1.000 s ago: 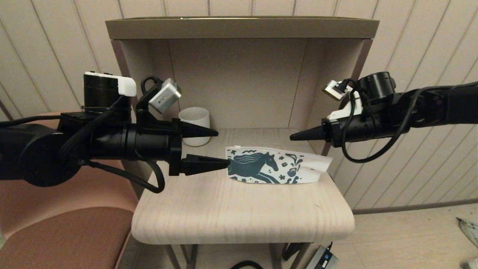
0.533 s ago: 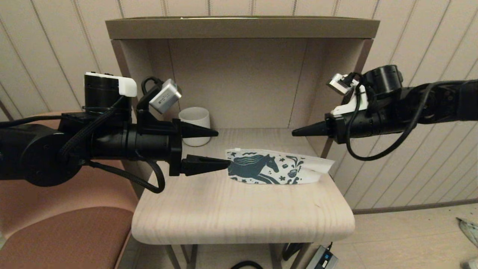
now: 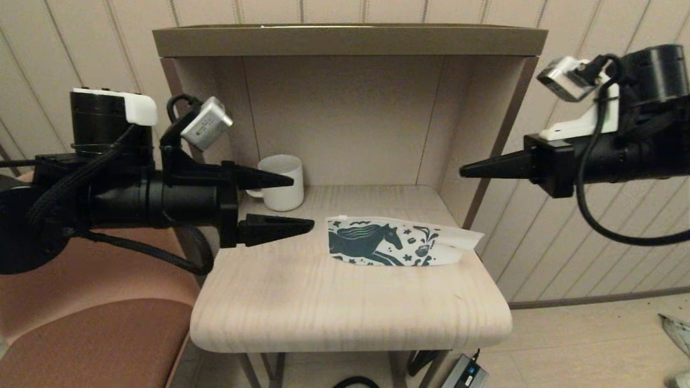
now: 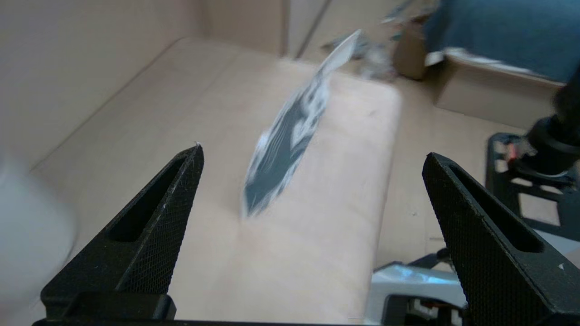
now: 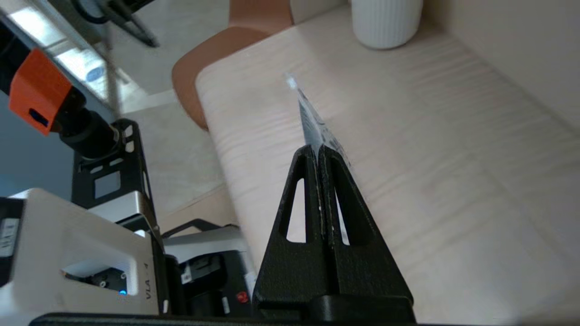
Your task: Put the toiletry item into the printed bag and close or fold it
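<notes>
The printed bag (image 3: 399,245) stands on its long edge on the wooden table (image 3: 350,307), its teal horse facing right; it also shows in the left wrist view (image 4: 290,136) and edge-on in the right wrist view (image 5: 312,117). My left gripper (image 3: 302,202) (image 4: 312,151) hovers open just left of the bag's end, a small gap apart, with nothing between its fingers. My right gripper (image 3: 462,172) (image 5: 317,148) is shut and empty, raised above and to the right of the bag's other end. No toiletry item shows in any view.
A white ribbed mug (image 3: 280,180) (image 5: 385,22) stands at the back left of the table, right behind my left gripper's upper finger. Shelf walls and a top board (image 3: 350,40) enclose the back. A brown chair (image 3: 81,334) sits to the left.
My left gripper has drawn back to the left, off the bag's end. My right gripper has risen and pulled away to the right. The bag has stayed put.
</notes>
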`<state>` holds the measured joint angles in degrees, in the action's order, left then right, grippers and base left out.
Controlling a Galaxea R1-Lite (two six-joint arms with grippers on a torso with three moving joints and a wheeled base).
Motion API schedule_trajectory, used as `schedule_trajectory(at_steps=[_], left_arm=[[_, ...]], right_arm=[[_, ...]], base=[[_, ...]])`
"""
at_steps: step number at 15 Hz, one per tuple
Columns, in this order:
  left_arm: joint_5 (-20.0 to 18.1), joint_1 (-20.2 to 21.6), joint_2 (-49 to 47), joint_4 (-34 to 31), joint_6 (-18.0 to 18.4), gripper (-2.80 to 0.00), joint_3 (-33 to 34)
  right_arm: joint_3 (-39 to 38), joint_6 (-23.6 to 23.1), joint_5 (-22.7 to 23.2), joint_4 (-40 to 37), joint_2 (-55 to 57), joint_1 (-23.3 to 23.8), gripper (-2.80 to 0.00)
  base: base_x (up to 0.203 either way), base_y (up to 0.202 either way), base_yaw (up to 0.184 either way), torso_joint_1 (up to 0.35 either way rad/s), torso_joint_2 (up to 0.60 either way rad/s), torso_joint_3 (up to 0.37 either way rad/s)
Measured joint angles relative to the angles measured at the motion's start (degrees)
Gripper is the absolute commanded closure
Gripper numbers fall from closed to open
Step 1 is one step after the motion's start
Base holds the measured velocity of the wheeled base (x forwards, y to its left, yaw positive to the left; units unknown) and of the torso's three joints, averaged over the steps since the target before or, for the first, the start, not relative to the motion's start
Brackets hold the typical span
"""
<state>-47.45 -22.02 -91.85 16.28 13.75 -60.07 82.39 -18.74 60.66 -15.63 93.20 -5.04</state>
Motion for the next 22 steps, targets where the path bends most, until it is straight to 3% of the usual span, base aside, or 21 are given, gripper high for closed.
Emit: schedule_trajectory(at_steps=[4, 8, 9, 14, 15, 16, 18, 19, 22], left_arm=[[3.82, 4.46, 9.55, -4.45, -0.26, -2.80, 7.36], [8.70, 8.98, 22.64, -8.99, -3.26, -2.80, 14.72], [11.39, 9.67, 26.22, -10.84, -4.34, 0.00, 16.00], [23.77, 10.83, 41.51, -14.68, -7.35, 0.00, 22.49], [28.02, 10.94, 44.51, -14.84, -7.73, 0.00, 23.78], [32.24, 11.00, 47.39, -15.15, -7.93, 0.00, 25.03], [39.99, 11.02, 53.68, -18.10, -8.79, 0.00, 27.17], [43.80, 11.09, 57.38, -21.33, -10.50, 0.00, 27.98], [53.76, 11.12, 66.93, -28.97, -13.91, 0.00, 31.05]], right_arm=[[-3.72, 1.93, -0.09, -0.06, -6.99, 2.19, 0.00], [-5.57, 4.95, -0.09, -0.43, -12.24, 5.08, 0.00], [-6.27, 5.22, -0.09, -0.48, -13.63, 5.38, 0.00], [-8.14, 6.10, -0.07, -2.43, -19.74, 5.79, 0.00], [-8.22, 6.44, -0.08, -2.93, -20.61, 6.28, 0.00], [-8.24, 6.94, -0.08, -3.21, -21.30, 7.12, -2.80], [-8.27, 7.81, -0.08, -3.35, -22.74, 9.38, -2.80], [-8.27, 8.15, -0.07, -3.39, -23.64, 10.67, 0.00], [-8.07, 10.58, -0.99, -4.24, -26.21, 13.66, 0.00]], base=[[0.000, 0.000, 0.000, 0.000, 0.00, 0.000], [0.000, 0.000, 0.000, 0.000, 0.00, 0.000], [0.000, 0.000, 0.000, 0.000, 0.00, 0.000], [0.000, 0.000, 0.000, 0.000, 0.00, 0.000], [0.000, 0.000, 0.000, 0.000, 0.00, 0.000], [0.000, 0.000, 0.000, 0.000, 0.00, 0.000], [0.000, 0.000, 0.000, 0.000, 0.00, 0.000], [0.000, 0.000, 0.000, 0.000, 0.00, 0.000], [0.000, 0.000, 0.000, 0.000, 0.00, 0.000]])
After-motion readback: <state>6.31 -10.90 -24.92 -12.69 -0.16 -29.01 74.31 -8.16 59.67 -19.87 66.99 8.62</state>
